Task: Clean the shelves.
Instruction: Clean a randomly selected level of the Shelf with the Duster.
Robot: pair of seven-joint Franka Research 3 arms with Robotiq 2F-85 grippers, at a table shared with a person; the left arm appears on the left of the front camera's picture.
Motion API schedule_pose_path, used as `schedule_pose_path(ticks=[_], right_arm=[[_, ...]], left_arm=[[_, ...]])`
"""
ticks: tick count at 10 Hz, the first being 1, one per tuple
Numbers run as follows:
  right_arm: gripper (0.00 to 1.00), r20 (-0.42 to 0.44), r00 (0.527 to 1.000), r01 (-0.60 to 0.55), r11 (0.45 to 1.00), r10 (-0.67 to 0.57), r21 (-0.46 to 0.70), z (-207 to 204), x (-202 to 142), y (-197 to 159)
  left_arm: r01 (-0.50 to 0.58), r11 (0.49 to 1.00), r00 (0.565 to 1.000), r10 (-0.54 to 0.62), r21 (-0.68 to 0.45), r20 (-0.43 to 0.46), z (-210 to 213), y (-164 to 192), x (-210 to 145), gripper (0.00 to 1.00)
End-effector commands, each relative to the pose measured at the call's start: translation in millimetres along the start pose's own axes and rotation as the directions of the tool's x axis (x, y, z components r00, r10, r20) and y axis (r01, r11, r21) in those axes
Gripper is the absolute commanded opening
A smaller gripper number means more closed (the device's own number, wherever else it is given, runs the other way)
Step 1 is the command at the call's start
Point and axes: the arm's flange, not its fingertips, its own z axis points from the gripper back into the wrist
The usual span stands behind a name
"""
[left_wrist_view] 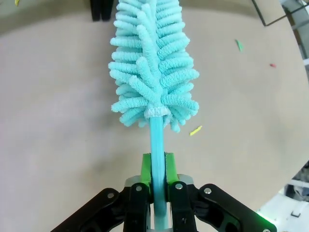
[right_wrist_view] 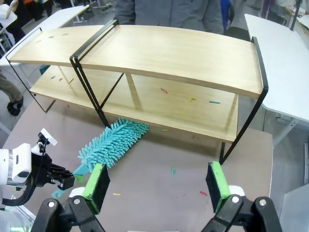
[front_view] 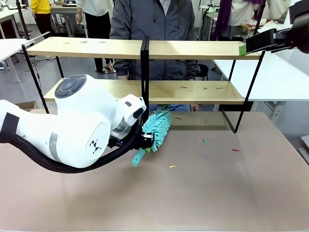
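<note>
Teal duster (left_wrist_view: 152, 63) sits clenched in the left end effector (left_wrist_view: 158, 169) near the shelves (right_wrist_view: 169, 53); the right end effector (right_wrist_view: 157, 184) gapes open.

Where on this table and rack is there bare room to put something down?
Bare: the table's near half, right of the left arm; also the shelves' top right board. Crowded: the strip before the shelves, where the left gripper holds the duster among scraps; the lower right board carries scraps too.
</note>
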Motion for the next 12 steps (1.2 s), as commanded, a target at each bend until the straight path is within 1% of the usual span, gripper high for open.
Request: schedule_pose_path(ticks=[1, 3, 4, 7, 8, 9, 10, 12], right_arm=[[1.00, -0.002, 1.000, -0.004, 1.000, 0.004, 0.002, -0.3, 0.3, -1.6], [1.00, -0.002, 1.000, -0.004, 1.000, 0.004, 0.002, -0.3, 0.3, -1.6], [1.00, -0.002, 1.000, -0.004, 1.000, 0.004, 0.002, -0.3, 0.3, -1.6], [1.00, -0.002, 1.000, -0.004, 1.000, 0.004, 0.002, -0.3, 0.3, -1.6], [1.00, -0.002, 1.000, -0.004, 1.000, 0.004, 0.002, -0.3, 0.3, -1.6], [1.00, -0.002, 1.000, -0.004, 1.000, 0.004, 0.002, -0.3, 0.3, -1.6], [1.00, -0.002, 1.000, -0.004, 1.000, 0.004, 0.002, -0.3, 0.3, -1.6], [1.00, -0.002, 1.000, -0.004, 1.000, 0.004, 0.002, -0.3, 0.3, -1.6]], left_arm=[[-0.044, 0.999, 0.998, 0.043, 0.021, 0.051, -10.3, -24.6, 13.6, 0.13], [-0.083, 0.996, 0.994, 0.081, 0.024, 0.074, -23.0, -31.7, 21.8, 0.13], [-0.081, 0.997, 0.995, 0.079, 0.021, 0.066, -28.5, -35.5, 24.6, 0.13], [-0.056, 0.998, 0.998, 0.055, 0.016, 0.016, -44.3, -45.8, 36.5, 0.13], [-0.041, 0.999, 0.999, 0.041, 0.005, -0.013, -48.6, -50.1, 37.2, 0.13], [-0.032, 1.000, 0.999, 0.032, 0.000, -0.020, -52.4, -53.8, 38.3, 0.13], [-0.008, 0.999, 0.999, 0.007, -0.035, -0.037, -53.8, -57.4, 38.3, 0.13], [-0.015, 0.999, 0.999, 0.013, -0.040, -0.048, -59.8, -59.4, 41.3, 0.13]])
